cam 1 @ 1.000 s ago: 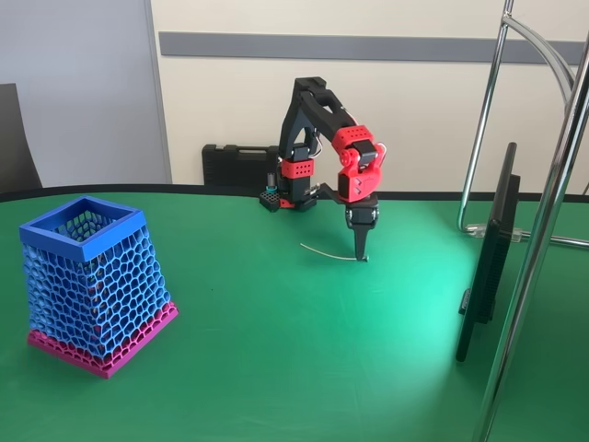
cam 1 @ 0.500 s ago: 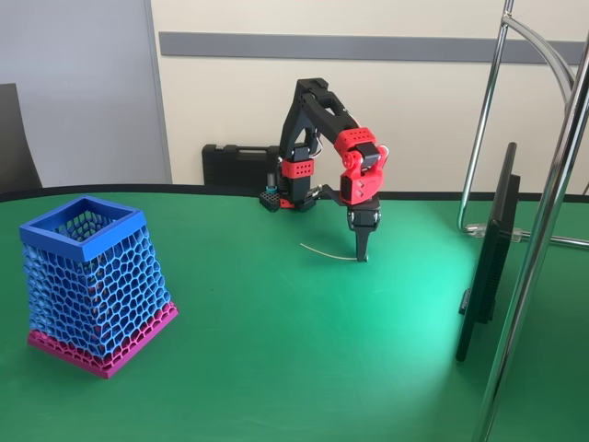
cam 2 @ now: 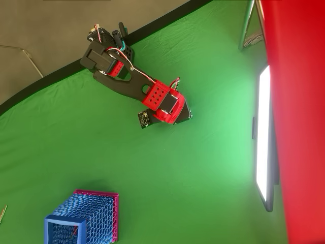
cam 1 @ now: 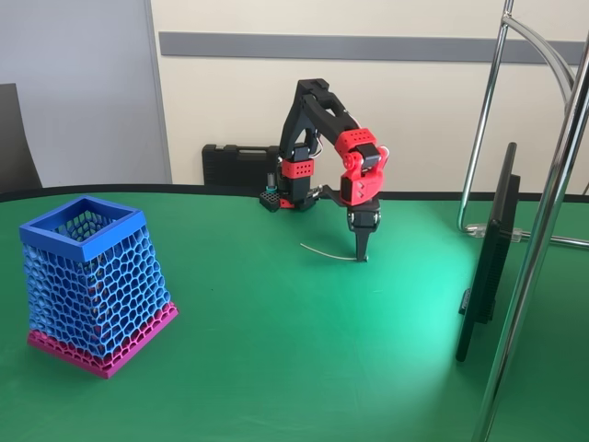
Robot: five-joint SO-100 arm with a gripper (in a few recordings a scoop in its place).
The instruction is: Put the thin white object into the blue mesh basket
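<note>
While pointing straight down, the fingers (cam 1: 363,259) are pinching together on the right end of the thin white object (cam 1: 329,253); its length is trailing toward 9 o'clock on the tabletop (cam 1: 294,350), basket (cam 1: 90,281) sitting well apart at 8 o'clock.

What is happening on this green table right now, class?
A red and black robot arm's gripper points straight down, its tips on one end of a thin white curved strand lying on the green table. A blue honeycomb-mesh basket with a pink base stands well off to the left, nothing white visible inside.
</note>
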